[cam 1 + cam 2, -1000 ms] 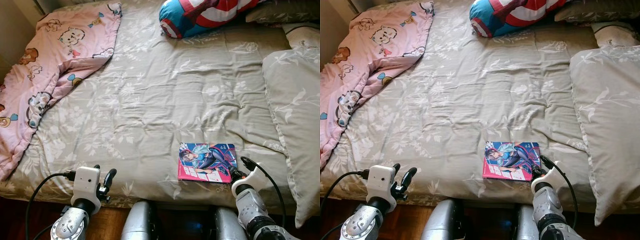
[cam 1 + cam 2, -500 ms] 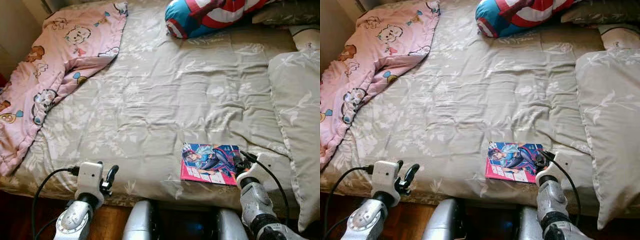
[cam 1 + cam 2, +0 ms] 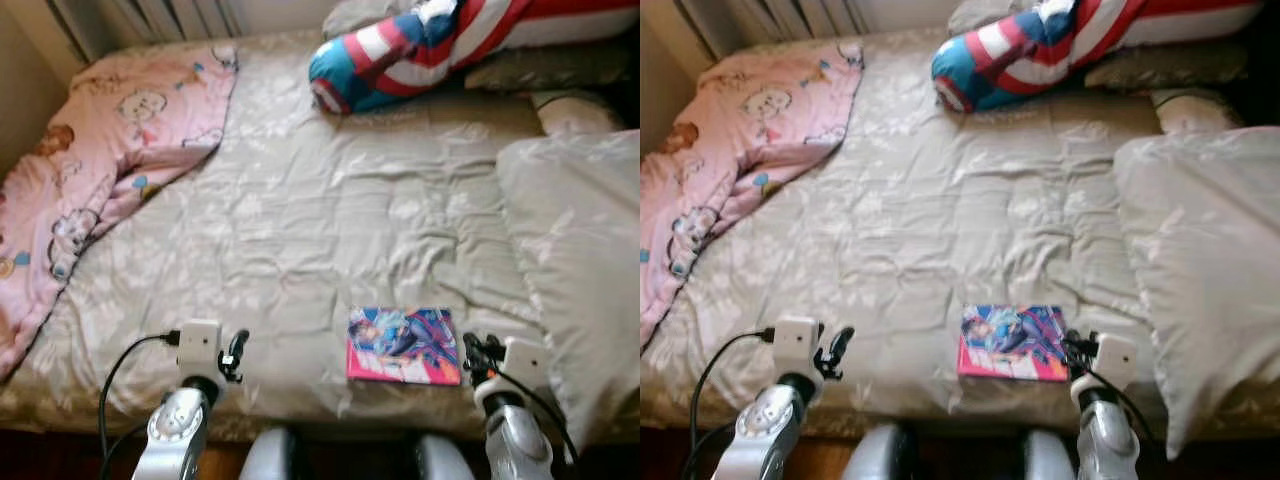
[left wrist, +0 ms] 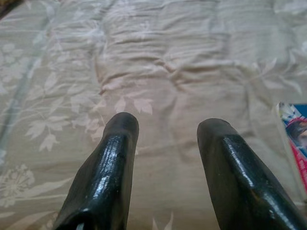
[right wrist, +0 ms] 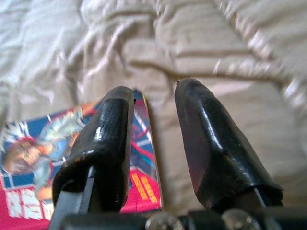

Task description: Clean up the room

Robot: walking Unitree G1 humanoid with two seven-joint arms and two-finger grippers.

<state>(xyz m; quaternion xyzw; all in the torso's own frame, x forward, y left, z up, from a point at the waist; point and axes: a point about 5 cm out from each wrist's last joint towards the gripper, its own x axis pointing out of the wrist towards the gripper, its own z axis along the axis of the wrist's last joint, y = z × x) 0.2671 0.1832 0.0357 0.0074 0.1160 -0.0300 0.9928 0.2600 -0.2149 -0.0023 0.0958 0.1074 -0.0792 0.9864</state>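
Just inside the near edge of the bed lies a comic book, flat on the beige floral bedspread. At its right edge is the right gripper, fingers spread, one finger over the cover's margin. Low over the bedspread near the same edge, the left gripper also has its fingers parted. A pink blanket drapes the far left corner, a striped plush cushion sits at the far edge, and a pillow lies along the right edge.

Head views soft with blur, comic book cover print unreadable, pink blanket cut off beyond the bed's left side, striped cushion cropped at bed's head, book's far half cut off in left wrist view.
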